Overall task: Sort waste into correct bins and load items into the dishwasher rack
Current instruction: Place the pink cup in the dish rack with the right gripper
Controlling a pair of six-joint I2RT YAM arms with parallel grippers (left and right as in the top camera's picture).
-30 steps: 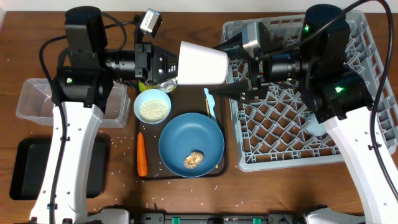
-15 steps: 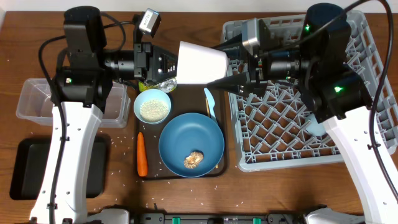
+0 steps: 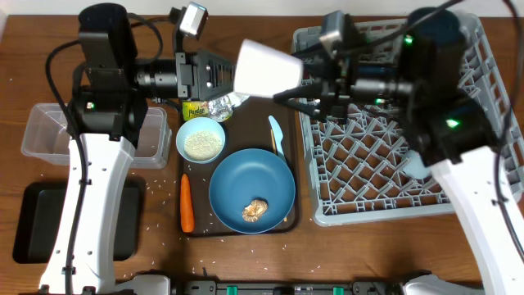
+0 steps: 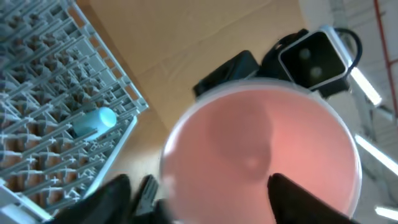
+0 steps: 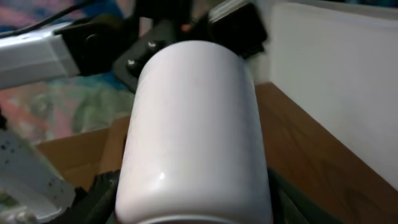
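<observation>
Left arm: reaches level across the top of the table [image 3: 344, 254], wrist turned toward the right arm; left gripper [image 3: 228, 78] stands just off the cup's mouth, its fingers [image 4: 115, 196] spread wide and clamping nothing.
Right arm: stretched out over the dishwasher rack [image 3: 458, 197] toward the left arm; right gripper [image 3: 291, 78] is closed on the pink cup [image 3: 266, 70], a dark finger [image 5: 99, 190] on either flank.
Where the cup is: held in the air, lying tilted on its side between the two wrists, above the far end of the serving tray [image 3: 295, 209] and beside the rack's far left corner.
How the cup looks: smooth tapered cylinder, outside pale to near white in the overhead and right wrist views, inside pink and empty in the left wrist view.
On the tray: round glossy blue plate [image 3: 246, 176] carrying a small brown lump [image 3: 255, 210]; pale blue bowl [image 3: 201, 120] of white rice; orange carrot [image 3: 187, 203]; pale blue knife [image 3: 277, 135]; crinkled yellow-silver wrapper [image 3: 214, 106].
Rack: grey plastic lattice with upright pegs, a blue cup [image 4: 93, 121] lying inside.
Bins: clear plastic tub [image 3: 45, 131] and matte black tray-bin [image 3: 33, 221] at the left edge.
</observation>
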